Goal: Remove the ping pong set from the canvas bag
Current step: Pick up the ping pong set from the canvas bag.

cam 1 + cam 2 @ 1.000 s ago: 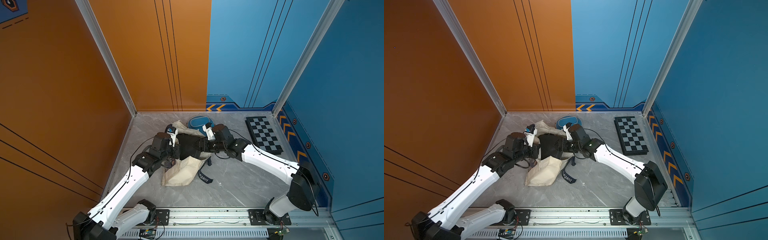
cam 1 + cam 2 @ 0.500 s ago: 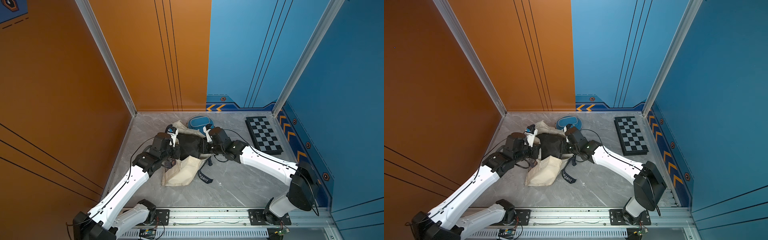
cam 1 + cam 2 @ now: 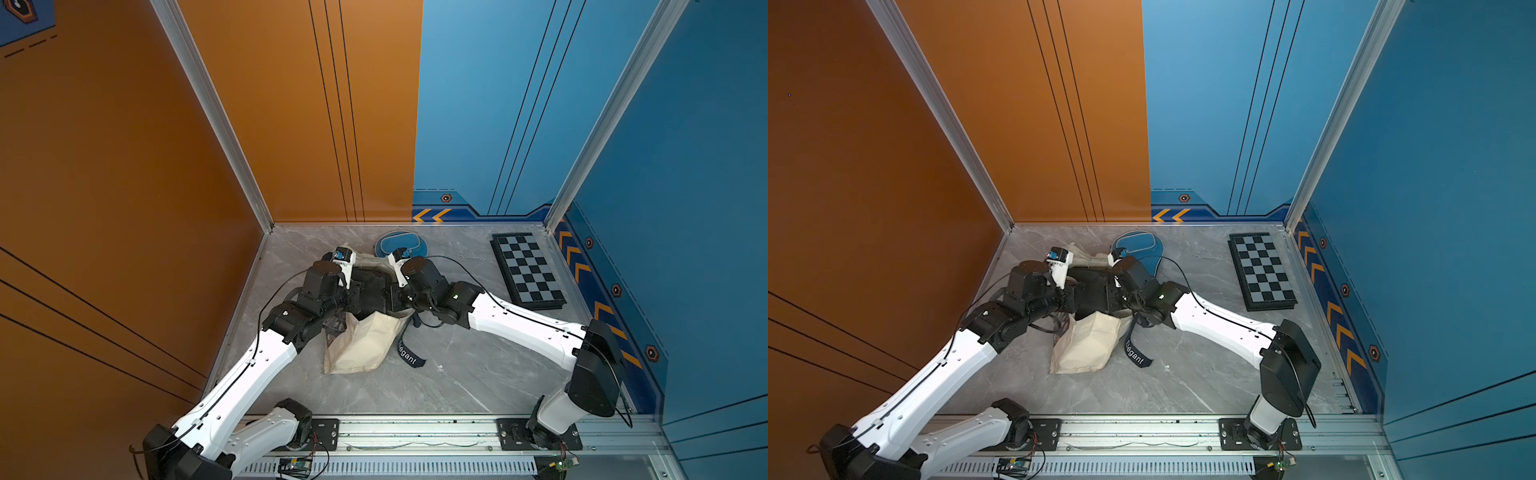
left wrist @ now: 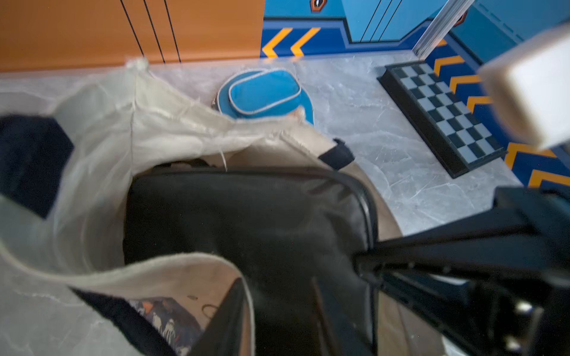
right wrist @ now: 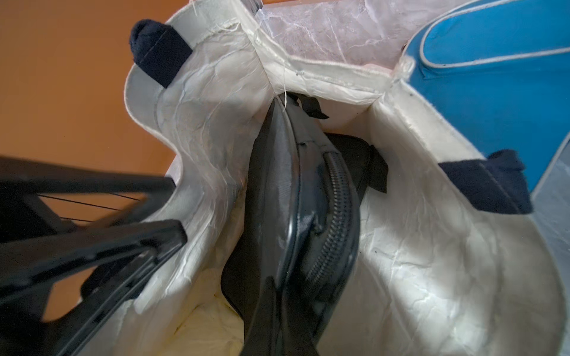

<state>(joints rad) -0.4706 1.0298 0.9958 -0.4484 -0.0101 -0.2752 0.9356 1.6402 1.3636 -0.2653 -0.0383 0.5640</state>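
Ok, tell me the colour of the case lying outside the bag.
Blue case with pale piping, clearest in the left wrist view.

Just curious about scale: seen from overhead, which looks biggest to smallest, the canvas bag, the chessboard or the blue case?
In a top view:
1. canvas bag, though partly covered
2. chessboard
3. blue case, partly hidden

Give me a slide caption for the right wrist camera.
Black zippered case on edge inside the open canvas bag, blue case just beyond its rim.
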